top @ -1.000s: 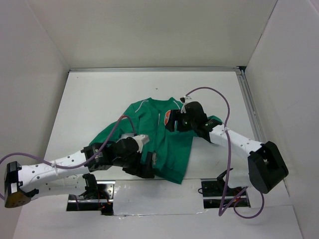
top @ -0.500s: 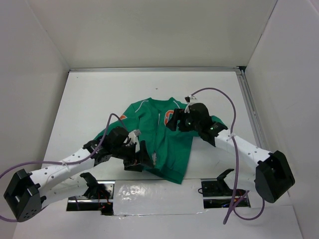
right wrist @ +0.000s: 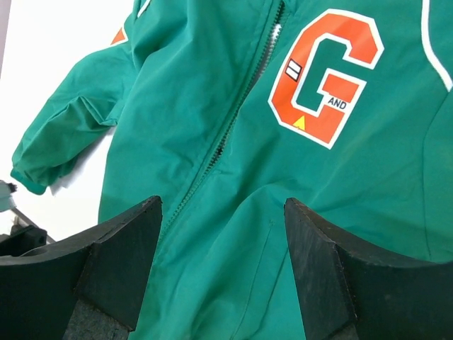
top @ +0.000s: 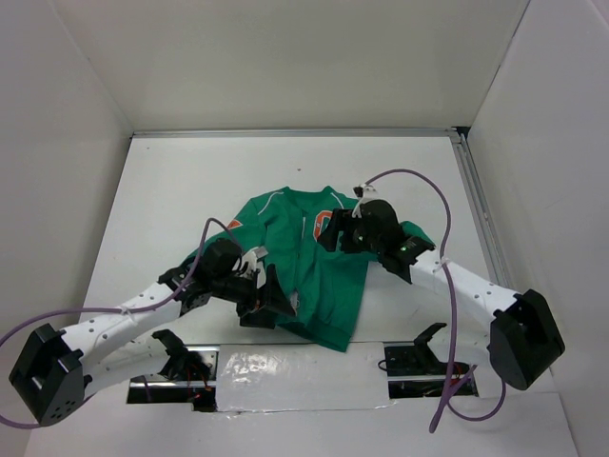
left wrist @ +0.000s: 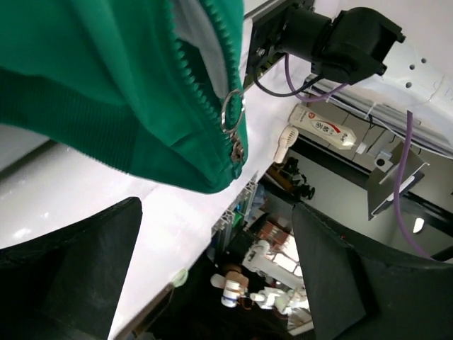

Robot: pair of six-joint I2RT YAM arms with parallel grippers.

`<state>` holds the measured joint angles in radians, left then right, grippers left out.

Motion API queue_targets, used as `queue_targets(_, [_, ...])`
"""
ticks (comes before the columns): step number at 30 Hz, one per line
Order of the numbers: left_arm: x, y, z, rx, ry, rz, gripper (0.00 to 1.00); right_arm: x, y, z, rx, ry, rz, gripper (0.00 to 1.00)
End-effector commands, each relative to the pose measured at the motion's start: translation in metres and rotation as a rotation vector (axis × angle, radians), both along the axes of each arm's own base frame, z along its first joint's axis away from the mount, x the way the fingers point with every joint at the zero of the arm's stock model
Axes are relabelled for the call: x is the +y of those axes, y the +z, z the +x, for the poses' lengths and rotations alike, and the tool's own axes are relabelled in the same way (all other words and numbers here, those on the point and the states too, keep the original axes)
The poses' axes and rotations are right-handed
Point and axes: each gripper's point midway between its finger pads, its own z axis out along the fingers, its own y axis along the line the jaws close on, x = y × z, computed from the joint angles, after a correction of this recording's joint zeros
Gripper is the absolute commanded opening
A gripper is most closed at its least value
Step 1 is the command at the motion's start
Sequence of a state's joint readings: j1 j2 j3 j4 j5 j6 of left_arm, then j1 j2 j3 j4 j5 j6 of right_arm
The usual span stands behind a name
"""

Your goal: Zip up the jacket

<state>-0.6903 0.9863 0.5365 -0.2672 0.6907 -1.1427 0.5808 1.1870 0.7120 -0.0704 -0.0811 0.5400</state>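
We see the jacket (top: 328, 271) lying front-up in the middle of the worktop (top: 171, 181). Our left claw (left wrist: 216, 212) is spread at its near hem, beside the zipper pull (left wrist: 232, 113); our right claw (right wrist: 223, 205) is spread over the G patch (right wrist: 325, 71).

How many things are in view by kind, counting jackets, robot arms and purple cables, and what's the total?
Jackets: 1, the green jacket
Robot arms: 2, the left arm and the right arm
Purple cables: 2, the left cable and the right cable
Total: 5
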Motion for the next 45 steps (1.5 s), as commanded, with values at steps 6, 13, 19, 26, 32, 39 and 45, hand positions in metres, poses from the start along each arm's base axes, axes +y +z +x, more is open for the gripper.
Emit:
queue_targets(6, [0.007, -0.008, -0.018, 0.264, 0.203, 0.095, 0.99, -0.005, 0.007, 0.003, -0.034, -0.141, 0.043, 0.77])
queue_targets(13, [-0.006, -0.026, -0.012, 0.417, 0.484, 0.196, 0.97, -0.022, 0.015, -0.006, -0.075, -0.260, 0.065, 0.76])
queue_targets(19, [-0.004, -0.032, 0.007, 0.430, 0.620, 0.222, 0.94, -0.026, 0.017, -0.014, -0.102, -0.257, 0.071, 0.76])
queue_targets(26, [-0.013, -0.022, 0.039, 0.290, 0.686, 0.155, 0.68, -0.027, 0.018, -0.017, -0.112, -0.237, 0.051, 0.76])
queue_targets(32, [-0.027, -0.018, 0.051, 0.280, 0.634, 0.151, 0.65, -0.028, 0.017, -0.016, -0.108, -0.247, 0.033, 0.76])
queue_targets(39, [-0.017, -0.026, 0.050, 0.288, 0.657, 0.163, 0.33, -0.028, 0.011, -0.014, -0.099, -0.253, 0.016, 0.76])
queue_targets(45, [-0.009, -0.022, 0.054, 0.230, 0.680, 0.161, 0.00, -0.025, 0.007, -0.015, -0.108, -0.223, 0.003, 0.75])
